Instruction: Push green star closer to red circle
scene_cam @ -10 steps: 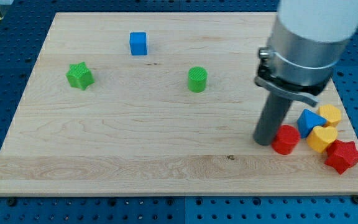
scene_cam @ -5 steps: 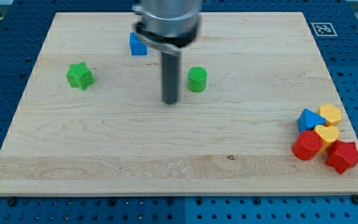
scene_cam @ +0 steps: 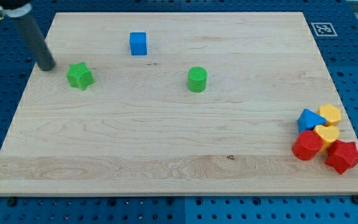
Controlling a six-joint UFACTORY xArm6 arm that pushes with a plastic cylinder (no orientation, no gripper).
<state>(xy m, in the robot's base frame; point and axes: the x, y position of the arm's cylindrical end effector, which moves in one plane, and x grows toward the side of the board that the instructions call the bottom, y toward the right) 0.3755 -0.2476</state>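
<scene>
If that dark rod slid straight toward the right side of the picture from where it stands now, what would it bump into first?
Most likely the small green star block. My tip sits just off the star's left, slightly higher in the view, with a narrow gap of wooden board between them. It might only clip the star's upper edge; depth is hard to judge.
</scene>
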